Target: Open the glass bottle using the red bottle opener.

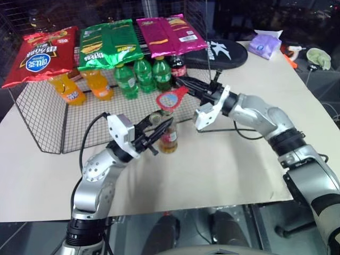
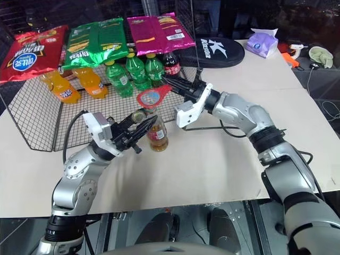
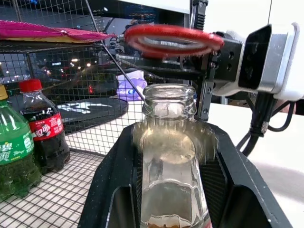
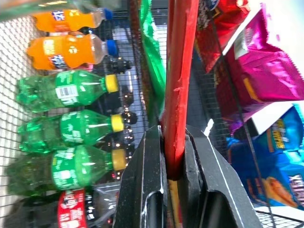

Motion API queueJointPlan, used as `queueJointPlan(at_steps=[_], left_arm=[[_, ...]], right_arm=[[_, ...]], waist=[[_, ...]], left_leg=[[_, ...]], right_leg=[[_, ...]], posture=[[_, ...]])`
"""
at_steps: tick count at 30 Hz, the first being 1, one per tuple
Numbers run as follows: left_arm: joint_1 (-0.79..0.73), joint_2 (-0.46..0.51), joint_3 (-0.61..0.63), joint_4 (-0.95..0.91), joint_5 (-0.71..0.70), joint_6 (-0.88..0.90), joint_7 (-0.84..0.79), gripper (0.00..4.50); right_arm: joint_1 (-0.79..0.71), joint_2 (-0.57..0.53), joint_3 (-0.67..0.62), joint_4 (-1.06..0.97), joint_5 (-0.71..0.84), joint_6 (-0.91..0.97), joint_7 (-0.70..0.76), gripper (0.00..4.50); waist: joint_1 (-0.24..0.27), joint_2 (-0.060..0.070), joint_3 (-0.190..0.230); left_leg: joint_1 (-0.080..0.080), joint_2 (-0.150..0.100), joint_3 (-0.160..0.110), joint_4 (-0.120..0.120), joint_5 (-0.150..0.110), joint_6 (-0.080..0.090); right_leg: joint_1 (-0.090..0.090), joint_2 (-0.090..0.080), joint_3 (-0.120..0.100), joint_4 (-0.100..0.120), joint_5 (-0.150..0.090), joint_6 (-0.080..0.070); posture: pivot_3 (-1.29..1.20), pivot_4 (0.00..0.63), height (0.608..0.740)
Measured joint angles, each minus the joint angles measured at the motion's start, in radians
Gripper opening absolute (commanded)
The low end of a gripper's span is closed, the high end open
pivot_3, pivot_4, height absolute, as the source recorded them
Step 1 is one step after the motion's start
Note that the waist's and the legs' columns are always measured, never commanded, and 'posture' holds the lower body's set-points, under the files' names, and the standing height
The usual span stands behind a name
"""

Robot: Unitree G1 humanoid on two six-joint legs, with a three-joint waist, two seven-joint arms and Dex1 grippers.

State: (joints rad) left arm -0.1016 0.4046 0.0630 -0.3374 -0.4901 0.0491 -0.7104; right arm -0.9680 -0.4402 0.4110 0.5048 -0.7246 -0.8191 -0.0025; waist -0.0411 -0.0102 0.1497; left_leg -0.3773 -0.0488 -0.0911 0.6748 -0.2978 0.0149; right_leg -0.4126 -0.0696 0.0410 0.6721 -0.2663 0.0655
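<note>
I see a pale table point(image 1: 228, 175) with a wire rack point(image 1: 42, 122) of soda bottles and snack bags at its 11 o'clock corner, a dark room behind. The glass bottle point(image 1: 169, 137) stands upright on the table just in front of the rack, near the middle. My left gripper point(image 1: 155, 130) grips it around the neck, fingers point(image 3: 114, 185) pressed to the glass on either side, presumably to keep it steady against the prying force. In the left wrist view the mouth looks bare, no cap on it, so I judge the opening is done or nearly so. The left forearm comes up from 7 o'clock and angles toward the bottle.

My right gripper point(image 1: 190, 88) pinches the red bottle opener point(image 1: 171, 99) by its slim handle, jaws tight on it. The oval ring hangs just above the bottle mouth, clear of the glass. The right arm reaches in from 4 o'clock, wrist bent so the opener points leftward toward 9 o'clock.
</note>
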Motion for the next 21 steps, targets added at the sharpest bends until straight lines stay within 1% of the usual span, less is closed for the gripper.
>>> queueJointPlan(at_steps=[2,7,11,17,21], left_arm=[[0.001,-0.001,0.0,0.0,0.0,-0.002,0.001,1.14],[0.005,-0.004,-0.001,0.0,0.0,-0.008,0.008,1.14],[0.005,-0.01,-0.001,0.0,-0.003,-0.006,0.017,1.14],[0.005,-0.012,0.003,-0.001,-0.004,-0.001,0.021,1.14],[0.006,-0.012,0.005,-0.003,-0.004,0.001,0.021,1.14]], right_arm=[[0.0,0.001,-0.001,0.0,0.013,0.004,0.0,0.26],[0.024,0.019,-0.044,0.009,0.111,0.037,0.028,0.26],[0.113,0.046,-0.078,0.034,0.217,0.101,0.073,0.26],[0.153,0.062,-0.106,0.039,0.278,0.152,0.105,0.26],[0.169,0.067,-0.108,0.033,0.288,0.166,0.115,0.26]], waist=[[0.0,0.0,0.0],[0.0,0.0,0.0],[0.0,0.0,0.0],[-0.001,0.0,0.0],[-0.001,0.0,0.0]], left_leg=[[0.0,0.0,0.0,0.0,0.0,0.0],[0.0,0.0,0.0,0.0,0.0,0.0],[0.0,0.0,0.0,0.0,0.0,0.0],[0.0,0.0,0.0,0.0,0.0,0.0],[0.0,0.0,0.0,0.0,0.0,0.0]], right_leg=[[0.0,0.0,0.0,0.0,0.0,0.0],[0.0,0.0,0.0,0.0,0.0,0.0],[0.0,0.0,0.0,0.0,0.0,0.0],[0.0,0.0,0.0,0.0,0.0,0.0],[0.0,0.0,0.0,0.0,0.0,0.0]], posture=[[0.0,0.15,0.74],[0.0,0.15,0.74],[0.0,0.15,0.74],[0.0,0.15,0.74],[0.0,0.15,0.74]])
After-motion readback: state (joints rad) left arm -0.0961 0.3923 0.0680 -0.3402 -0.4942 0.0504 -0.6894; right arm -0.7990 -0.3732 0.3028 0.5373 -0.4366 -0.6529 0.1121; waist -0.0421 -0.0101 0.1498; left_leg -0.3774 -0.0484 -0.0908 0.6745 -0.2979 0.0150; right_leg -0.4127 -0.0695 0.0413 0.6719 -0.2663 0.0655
